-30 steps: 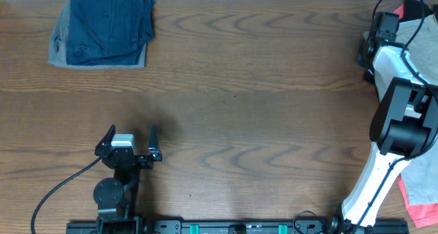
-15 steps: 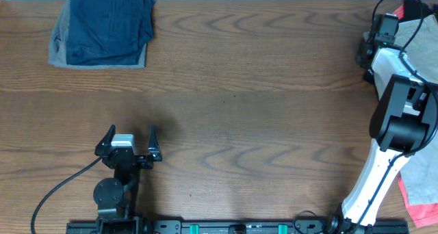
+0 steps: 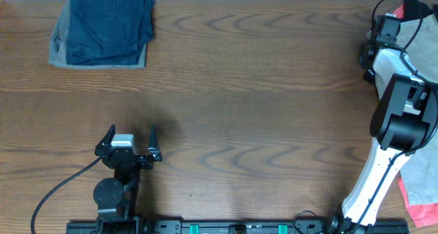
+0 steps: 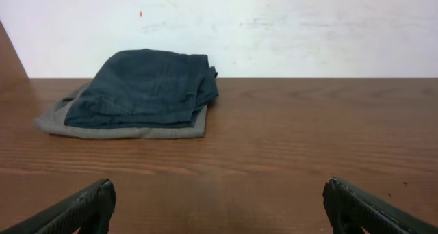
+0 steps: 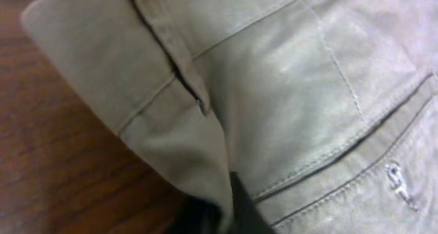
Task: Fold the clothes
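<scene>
Brown wood-grain worktop (image 3: 260, 90) w/ white wall (image 4: 308, 29) behind. My left gripper (image 3: 131, 133) spread wide; right gripper (image 5: 229, 206) pinching khaki shorts (image 5: 294, 90) fold.

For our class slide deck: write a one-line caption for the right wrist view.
Right gripper closed on a fold of khaki shorts on the wooden table.

Right pincer (image 3: 393, 17) rests on khaki shorts (image 3: 419, 39).
</scene>
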Controlling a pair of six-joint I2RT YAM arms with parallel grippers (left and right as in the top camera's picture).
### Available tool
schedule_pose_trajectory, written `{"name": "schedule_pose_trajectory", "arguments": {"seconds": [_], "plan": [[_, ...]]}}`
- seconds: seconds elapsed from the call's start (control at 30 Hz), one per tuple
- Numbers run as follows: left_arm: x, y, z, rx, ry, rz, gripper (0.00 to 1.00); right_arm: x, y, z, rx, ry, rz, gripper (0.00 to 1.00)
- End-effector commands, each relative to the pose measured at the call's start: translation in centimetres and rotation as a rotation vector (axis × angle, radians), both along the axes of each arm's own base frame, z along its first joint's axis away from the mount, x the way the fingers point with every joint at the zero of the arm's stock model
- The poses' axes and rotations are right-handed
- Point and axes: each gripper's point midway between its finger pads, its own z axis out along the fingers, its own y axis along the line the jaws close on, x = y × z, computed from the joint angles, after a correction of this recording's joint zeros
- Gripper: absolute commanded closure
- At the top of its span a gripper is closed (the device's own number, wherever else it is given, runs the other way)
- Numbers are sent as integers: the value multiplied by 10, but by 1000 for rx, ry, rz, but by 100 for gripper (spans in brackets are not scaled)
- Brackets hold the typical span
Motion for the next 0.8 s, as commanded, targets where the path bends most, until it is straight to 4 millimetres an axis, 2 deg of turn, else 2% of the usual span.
{"name": "schedule_pose_trajectory", "arguments": {"seconds": [0.0,0.1,0.2,0.33,0.5,0.57,0.77], "plan": [[-1,-1,-15,2,44,-10,2,-11,-9,-18,-4,32,-56,99],[-1,-1,-15,2,45,-10,2,-12,-12,-14,-3,10,-98,99],[-1,-1,-15,2,44,-11,2,-14,-18,0,-16,-32,-167,99],[-1,-1,-15,2,45,-11,2,-9,-20,32,-19,-96,-180,99],[-1,-1,-15,2,45,-10,2,-7,-20,86,-34,-182,-181,99],[-1,-1,-15,2,45,-11,2,-9,-20,101,-38,-197,-181,99],[-1,-1,-15,2,45,-10,2,-17,-19,123,-39,-205,-183,99]]}}
